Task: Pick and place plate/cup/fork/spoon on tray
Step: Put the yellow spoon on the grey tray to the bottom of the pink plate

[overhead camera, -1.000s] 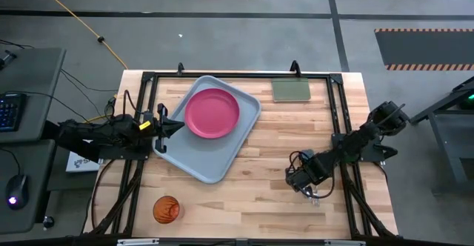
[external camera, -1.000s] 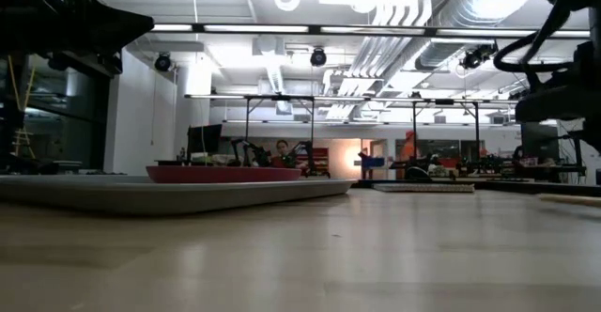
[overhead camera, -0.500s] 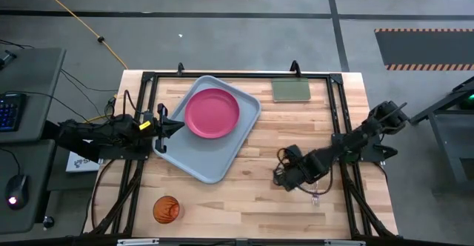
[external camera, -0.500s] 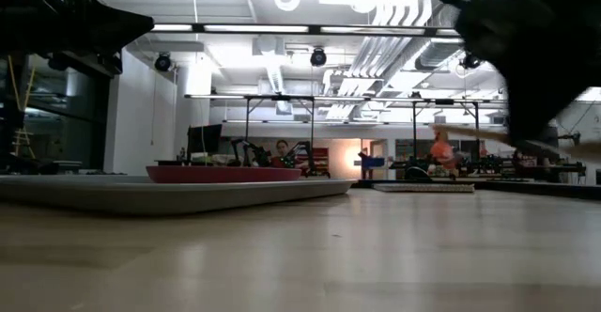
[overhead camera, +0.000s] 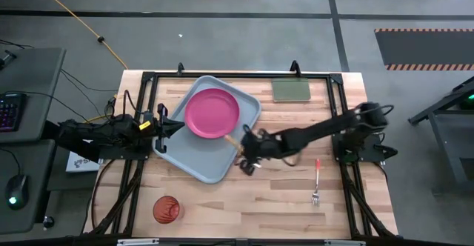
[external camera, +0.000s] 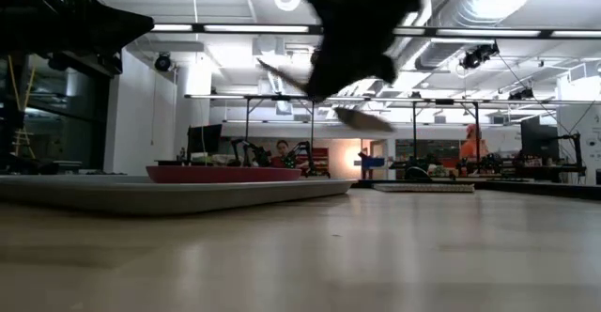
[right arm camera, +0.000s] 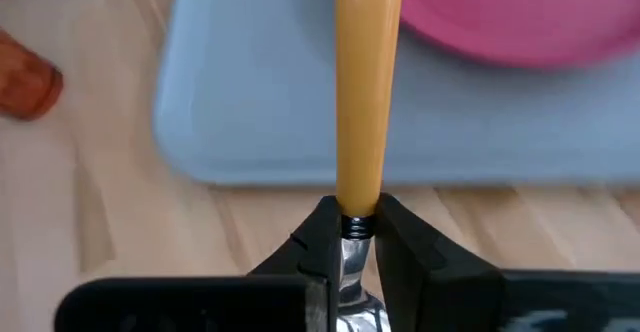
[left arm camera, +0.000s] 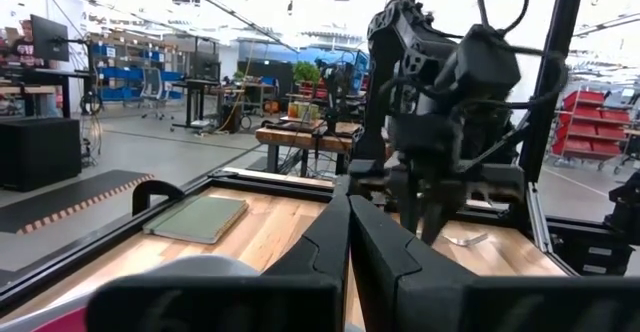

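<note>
My right gripper [overhead camera: 243, 151] is shut on the spoon [overhead camera: 232, 139] in the air over the near right rim of the grey-blue tray [overhead camera: 204, 161]. The magenta plate [overhead camera: 212, 112] lies in the tray's far half. The fork [overhead camera: 316, 183] lies flat on the table at the near right. The orange-red cup [overhead camera: 166, 210] stands on the table at the near left. My left gripper [overhead camera: 178, 126] is shut at the tray's left rim; I cannot tell whether it touches the rim. My right gripper pinches the spoon's metal neck [right arm camera: 352, 228], just below the orange handle [right arm camera: 365, 92], between its two fingers. The fingers come from the table's right and the handle sticks out ahead of them over the tray. The spoon is lifted clear, tilted in the low view [external camera: 362, 119].
A flat green pad [overhead camera: 291, 90] lies at the table's far right. A black frame runs around the table's edges. Bare wood lies between the tray and the fork.
My right gripper has risen from the table's near right, where the fork lies, and swept toward the tray with the spoon, which is now lifted clear. The fork has stayed on the table.
</note>
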{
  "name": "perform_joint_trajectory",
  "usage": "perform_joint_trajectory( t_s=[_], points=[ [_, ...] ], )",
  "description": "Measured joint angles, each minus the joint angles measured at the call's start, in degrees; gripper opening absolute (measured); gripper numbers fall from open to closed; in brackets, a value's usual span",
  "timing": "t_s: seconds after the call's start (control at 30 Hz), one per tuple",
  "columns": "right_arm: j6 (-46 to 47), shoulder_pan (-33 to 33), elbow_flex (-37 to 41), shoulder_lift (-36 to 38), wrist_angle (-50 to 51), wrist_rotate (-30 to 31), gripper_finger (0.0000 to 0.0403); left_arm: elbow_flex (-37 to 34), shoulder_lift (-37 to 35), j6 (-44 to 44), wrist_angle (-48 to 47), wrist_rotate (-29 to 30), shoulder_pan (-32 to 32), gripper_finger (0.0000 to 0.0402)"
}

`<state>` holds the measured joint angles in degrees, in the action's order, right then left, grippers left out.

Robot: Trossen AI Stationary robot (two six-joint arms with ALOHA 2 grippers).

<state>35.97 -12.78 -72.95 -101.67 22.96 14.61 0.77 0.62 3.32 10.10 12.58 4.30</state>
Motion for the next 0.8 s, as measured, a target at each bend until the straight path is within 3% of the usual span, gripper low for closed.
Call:
perform_joint_trajectory(
  t_s=[0.23, 0.37, 0.57, 0.8],
  points=[
    [-17.6, 3.4, -19.4, -16.0, 2.0, -4.5, 0.0033, 0.0, 0.0, 0.0, 0.0, 0.0, 0.0, 0.0003],
    [-23.2, 4.8, -29.3, -23.7, 2.5, -6.3, 0.0033, 0.0, 0.0, -0.1, 0.0, 0.0, 0.0, 0.0003],
    [-24.4, 6.8, -39.0, -32.6, 2.9, -9.2, 0.0033, 0.0, 0.0, 0.0, 0.0, 0.0, 0.0, 0.0003],
    [-20.5, 8.4, -41.4, -36.5, 2.0, -10.3, 0.0036, 0.0, 0.0, -0.1, 0.0, 0.0, 0.0, 0.0003]
  ],
)
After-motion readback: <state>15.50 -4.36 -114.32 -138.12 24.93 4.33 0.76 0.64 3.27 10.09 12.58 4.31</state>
